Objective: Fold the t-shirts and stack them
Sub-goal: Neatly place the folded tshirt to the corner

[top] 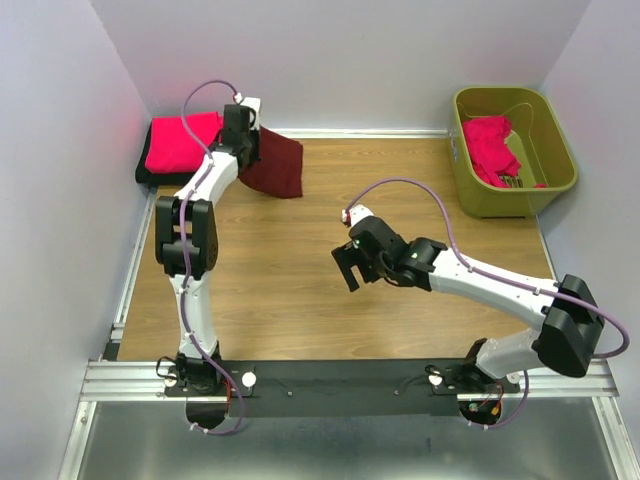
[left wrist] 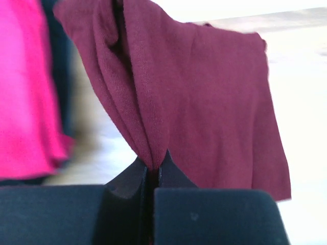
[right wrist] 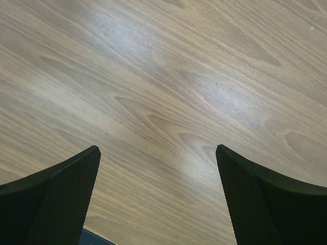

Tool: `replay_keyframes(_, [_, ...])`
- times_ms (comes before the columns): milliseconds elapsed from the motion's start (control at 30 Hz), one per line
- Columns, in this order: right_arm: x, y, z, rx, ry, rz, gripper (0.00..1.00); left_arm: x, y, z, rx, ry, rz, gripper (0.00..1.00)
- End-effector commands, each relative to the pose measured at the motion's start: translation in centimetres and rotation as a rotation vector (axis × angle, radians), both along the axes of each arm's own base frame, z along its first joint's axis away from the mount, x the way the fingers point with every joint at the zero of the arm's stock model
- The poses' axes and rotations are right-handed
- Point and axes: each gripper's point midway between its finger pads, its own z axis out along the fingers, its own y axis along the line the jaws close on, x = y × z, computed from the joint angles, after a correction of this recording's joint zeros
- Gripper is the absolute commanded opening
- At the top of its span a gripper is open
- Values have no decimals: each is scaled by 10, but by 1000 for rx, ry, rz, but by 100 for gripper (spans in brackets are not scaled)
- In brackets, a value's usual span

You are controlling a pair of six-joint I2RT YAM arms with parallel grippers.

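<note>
**Maroon T-Shirt: Transfer to Stack**

Mid-table, we see the right gripper (top: 350, 268) with jaws wide apart and empty. Farther back, the left gripper (left wrist: 152, 166) is clamped on the maroon t-shirt (top: 278, 165). The shirt hangs just right of the folded pink t-shirt (top: 180, 145). We judge that the stack lies leftward and that the left arm is nearer.

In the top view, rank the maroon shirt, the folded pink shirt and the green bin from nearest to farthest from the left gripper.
1. Maroon shirt: pinched in the left gripper, at the far left.
2. Folded pink shirt: far-left corner, just beside the gripper.
3. Green bin: far-right corner, on the opposite side.
</note>
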Motion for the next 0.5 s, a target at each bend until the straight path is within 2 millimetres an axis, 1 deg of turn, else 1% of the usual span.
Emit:
replay_keyframes(0, [-2, -7, 2, -40, 21, 8, 100, 15, 51, 18, 178, 17, 50, 0])
replay_keyframes(33, [-5, -7, -1, -44, 42, 18, 100, 18, 56, 21, 189, 10, 50, 0])
replay_keyframes(67, [-5, -3, -1, -49, 48, 40, 100, 21, 66, 25, 199, 6, 54, 0])
replay_keyframes(100, [-6, 0, 0, -44, 58, 54, 100, 27, 71, 33, 211, -14, 54, 0])
replay_keyframes(133, [-8, 0, 0, -48, 67, 63, 100, 29, 78, 36, 241, -12, 49, 0])
replay_keyframes(167, [-6, 4, 3, -48, 67, 73, 100, 32, 89, 38, 258, -12, 62, 0])
replay_keyframes(267, [-3, 8, 6, -62, 67, 92, 100, 41, 105, 49, 297, -16, 49, 0])
replay_keyframes(300, [0, 10, 8, -68, 68, 94, 100, 43, 123, 56, 304, -21, 66, 0])
replay_keyframes(333, [1, 12, 9, -69, 68, 97, 100, 44, 129, 60, 307, -24, 65, 0])
replay_keyframes(367, [2, 12, 9, -80, 66, 98, 100, 45, 134, 66, 300, -32, 58, 0])
replay_keyframes(400, [3, 13, 9, -86, 67, 100, 100, 47, 139, 80, 292, -57, 59, 0])
replay_keyframes(467, [6, 16, 9, -100, 72, 109, 100, 46, 155, 97, 269, -100, 50, 0])
